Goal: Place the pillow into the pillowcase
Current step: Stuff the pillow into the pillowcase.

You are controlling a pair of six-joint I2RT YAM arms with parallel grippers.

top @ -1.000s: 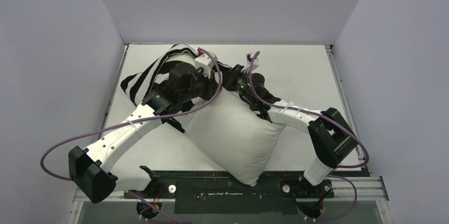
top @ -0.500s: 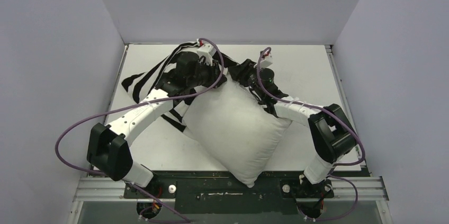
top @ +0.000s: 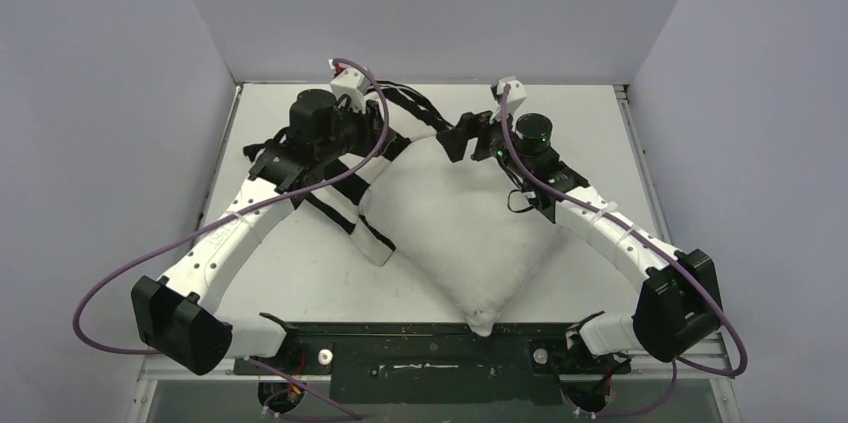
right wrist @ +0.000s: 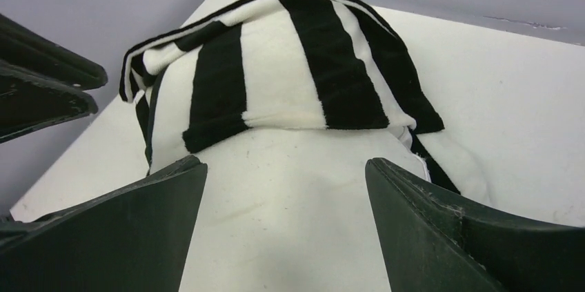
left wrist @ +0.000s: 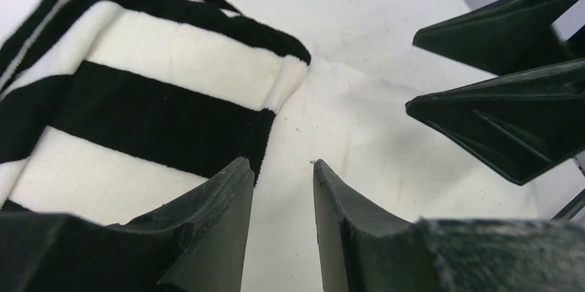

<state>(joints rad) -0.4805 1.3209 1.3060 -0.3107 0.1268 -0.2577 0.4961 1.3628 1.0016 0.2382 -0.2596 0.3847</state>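
The off-white pillow (top: 455, 228) lies flat on the table, one corner pointing at the arm bases. The black-and-white striped pillowcase (top: 350, 205) covers its far-left corner and bunches under my left arm. In the left wrist view my left gripper (left wrist: 279, 164) hovers open over the pillowcase's hem (left wrist: 138, 99) and the bare pillow (left wrist: 359, 140), holding nothing. My right gripper (right wrist: 286, 164) stands wide open above the pillow (right wrist: 290, 202), facing the pillowcase (right wrist: 290, 71). From above, the left gripper (top: 392, 139) and right gripper (top: 455, 141) face each other over the pillow's far corner.
The white table (top: 600, 133) is walled by grey panels on three sides. The right gripper's fingers (left wrist: 497, 119) show in the left wrist view and the left one's fingers (right wrist: 41, 92) in the right wrist view, close together. A black rail (top: 430, 353) runs along the near edge.
Both grippers have opened and let go of the fabric. Both arms have pulled up and toward the back, and the pillow has settled flatter on the table.
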